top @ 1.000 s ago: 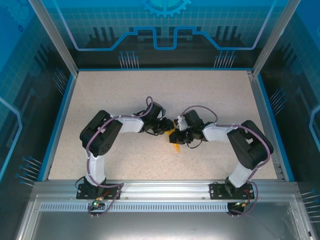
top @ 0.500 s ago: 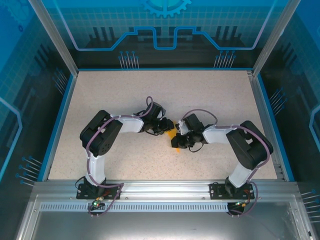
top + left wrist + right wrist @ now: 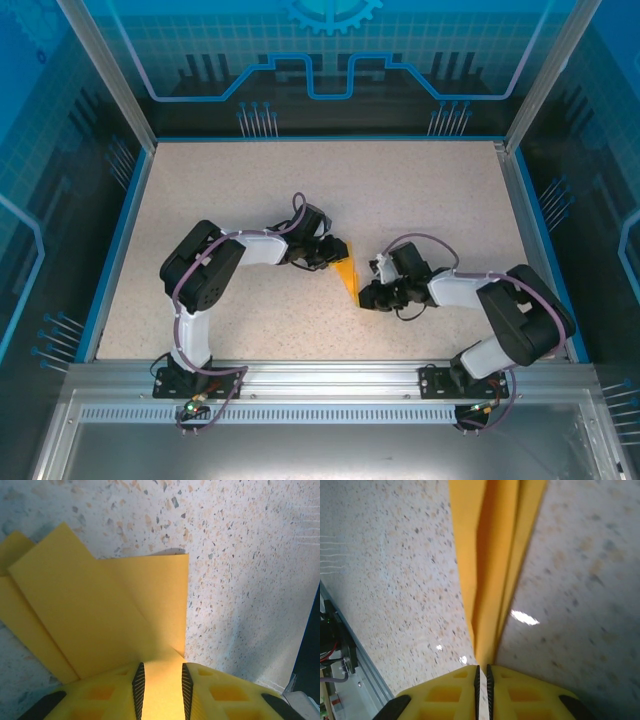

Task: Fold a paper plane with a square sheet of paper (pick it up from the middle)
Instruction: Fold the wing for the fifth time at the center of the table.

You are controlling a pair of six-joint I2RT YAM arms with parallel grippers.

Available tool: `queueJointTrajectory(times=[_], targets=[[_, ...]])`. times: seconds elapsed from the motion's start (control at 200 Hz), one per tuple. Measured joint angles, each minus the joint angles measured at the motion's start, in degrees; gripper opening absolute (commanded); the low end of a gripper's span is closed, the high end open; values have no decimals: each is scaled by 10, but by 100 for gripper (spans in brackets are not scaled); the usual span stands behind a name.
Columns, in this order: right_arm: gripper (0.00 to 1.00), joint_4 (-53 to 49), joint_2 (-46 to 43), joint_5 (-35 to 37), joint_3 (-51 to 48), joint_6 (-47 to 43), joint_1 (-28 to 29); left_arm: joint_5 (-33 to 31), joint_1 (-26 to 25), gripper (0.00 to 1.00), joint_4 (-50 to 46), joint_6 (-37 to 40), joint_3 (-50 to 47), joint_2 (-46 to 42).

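The paper plane (image 3: pixel 348 277) is orange-yellow paper folded into a narrow pointed dart. It lies on the speckled table between the arms, its tip toward the near edge. My left gripper (image 3: pixel 329 254) sits low at its wide far end. In the left wrist view the layered flaps (image 3: pixel 110 615) spread ahead, and the left gripper (image 3: pixel 161 672) is open with paper lying across the gap between its jaws. My right gripper (image 3: pixel 369 296) is at the pointed end. In the right wrist view it (image 3: pixel 482 669) is slightly open, with the narrow creased dart (image 3: pixel 492 555) ending just ahead of its fingertips.
The speckled table (image 3: pixel 250 190) is ringed by a blue rim (image 3: pixel 118 240). An aluminium rail (image 3: pixel 320 375) carries both arm bases at the near edge. Open tabletop stretches behind and to either side of the arms.
My right gripper has pulled back to the right and toward the near edge, off the paper. More of the dart now lies uncovered and flat. The left arm has stayed put.
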Motion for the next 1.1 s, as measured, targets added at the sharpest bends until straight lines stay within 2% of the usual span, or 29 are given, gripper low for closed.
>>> queueJointTrajectory(times=[0.22, 0.46, 0.7, 0.96, 1.1], targets=[[16, -29, -25, -2, 53, 7, -2, 0, 0, 31, -3, 0, 3, 1], [16, 15, 50, -11, 123, 34, -2, 0, 0, 31, -3, 0, 3, 1], [13, 43, 144, -28, 123, 49, -2, 0, 0, 31, -3, 0, 3, 1], [10, 77, 144, -33, 101, 33, -6, 0, 2, 33, -12, 9, 10, 1], [10, 90, 143, -37, 94, 25, -9, -3, 27, 34, -14, 20, 16, 4]])
